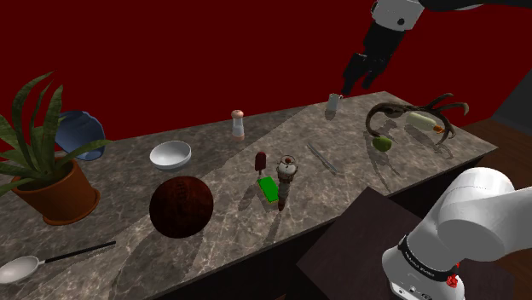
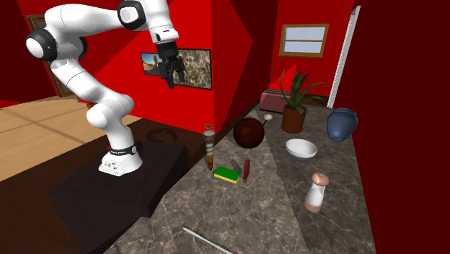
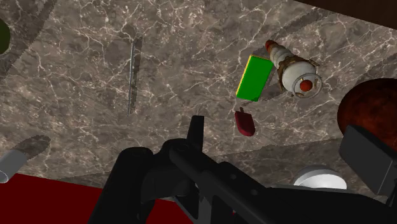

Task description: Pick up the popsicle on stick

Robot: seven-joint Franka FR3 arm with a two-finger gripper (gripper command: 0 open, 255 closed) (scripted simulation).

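A dark red popsicle [image 1: 262, 159] on a short stick is shown lying on a marbled stone surface [image 1: 230, 228], about midway along it. The stick is turned toward a green sponge [image 1: 269, 189], which is set just beside the popsicle on the near side. An ornate grinder [image 1: 286, 170] stands just to the shoulder view's right. These two crowd one flank, so the far and left sides are judged the freer way in.

A large brown ball [image 1: 181, 206] and a white bowl [image 1: 170, 155] are placed farther to the left, apart from the popsicle.

The black jaws are carried by the white arm [image 1: 394, 12] high above the middle of the surface. They are held wide apart, with nothing between them. This is probably because no descent has been made yet. The popsicle lies well below and ahead of them, roughly in line with the gap between the two fingers, untouched.
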